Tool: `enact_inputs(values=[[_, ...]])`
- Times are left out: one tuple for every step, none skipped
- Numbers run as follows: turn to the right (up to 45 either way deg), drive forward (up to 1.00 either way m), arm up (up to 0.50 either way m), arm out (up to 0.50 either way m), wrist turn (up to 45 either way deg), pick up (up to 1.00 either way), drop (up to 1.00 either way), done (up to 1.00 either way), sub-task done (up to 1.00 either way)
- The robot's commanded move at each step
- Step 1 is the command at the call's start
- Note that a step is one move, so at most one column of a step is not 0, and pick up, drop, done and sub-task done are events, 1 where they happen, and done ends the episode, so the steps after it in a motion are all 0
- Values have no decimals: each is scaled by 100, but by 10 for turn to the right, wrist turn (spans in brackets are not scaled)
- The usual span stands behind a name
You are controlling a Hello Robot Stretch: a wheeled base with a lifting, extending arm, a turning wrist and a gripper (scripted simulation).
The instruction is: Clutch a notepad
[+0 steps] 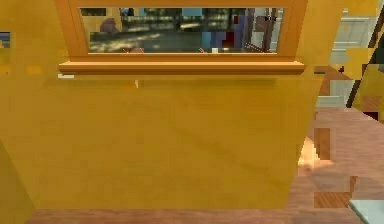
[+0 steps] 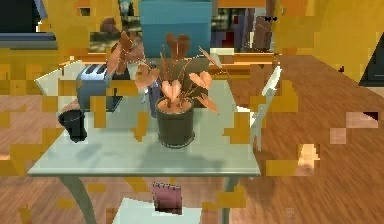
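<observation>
— Wood plank floor (image 2: pixel 340 120) on the arm side, brown, open toward that view's right. Nearest in: a flat white seat (image 2: pixel 135 213) at the bottom edge.
— Notepad?
— Small maroon rectangle with a ringed top edge: notepad (image 2: pixel 166 195), at the table's near edge, just above that seat. Can't tell what it rests on.
— Table?
— Pale grey-green table (image 2: pixel 110 150), matte top, straight edges. Mid-top: round dark pot (image 2: pixel 176 125) holding a plant (image 2: pixel 185 80) with broad pinkish-orange leaves. Toward the arm side view's left: dark cup (image 2: pixel 72 122), and behind it a boxy grey toaster (image 2: pixel 93 82). White chair (image 2: pixel 265 100) tight against the right edge.
— Claw?
— Cannot tell its state.
— Ahead?
— Smooth yellow wall (image 1: pixel 150 130), close in and blocking. Wood-framed pane (image 1: pixel 180 30) up top, wood ledge (image 1: pixel 180 68) under it. Floor opens past the wall's corner at the forward view's right.
</observation>
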Motion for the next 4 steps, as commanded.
enact_inputs(values=[[0,0,50,0,0,0,0,0,0],[0,0,4,0,0,0,0,0,0],[0,0,0,32,0,0,0,0,0],[0,0,0,32,0,0,0,0,0]])
